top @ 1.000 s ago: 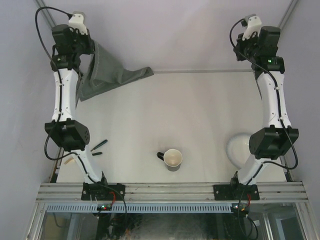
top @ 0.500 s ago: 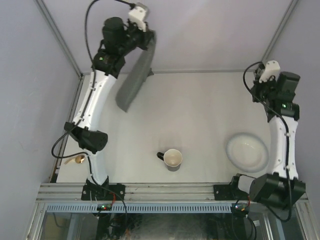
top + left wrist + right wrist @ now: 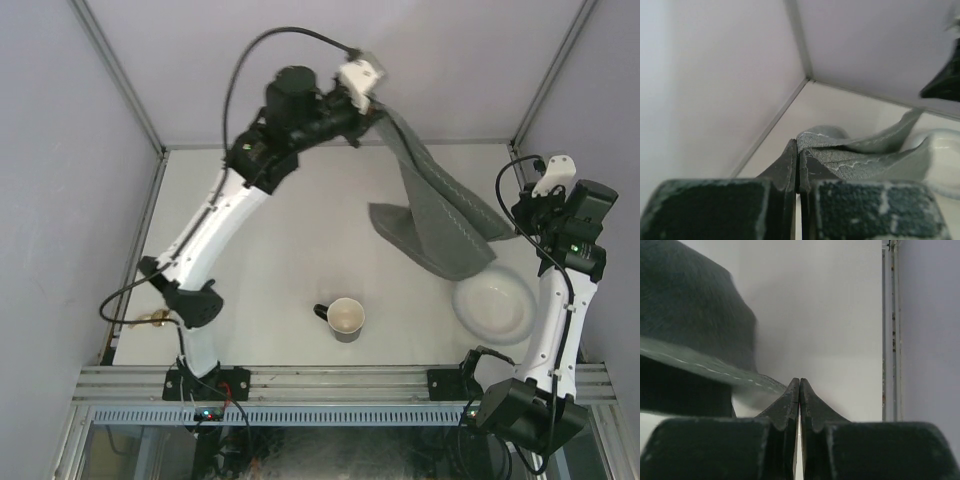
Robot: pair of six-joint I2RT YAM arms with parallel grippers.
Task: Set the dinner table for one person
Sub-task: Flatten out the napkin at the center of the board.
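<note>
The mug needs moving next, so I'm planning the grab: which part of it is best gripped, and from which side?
Probably the rim of the mug, from straight above. It stands upright with its mouth open, so one jaw can go inside the wall and one outside. Pick the side away from the handle, which points to the robot's left.

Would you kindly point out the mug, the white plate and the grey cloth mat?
mug (image 3: 346,318): top external view, its pale interior.
white plate (image 3: 497,312): top external view, its bare centre.
grey cloth mat (image 3: 435,235): top external view, its draped lower fold.
</note>
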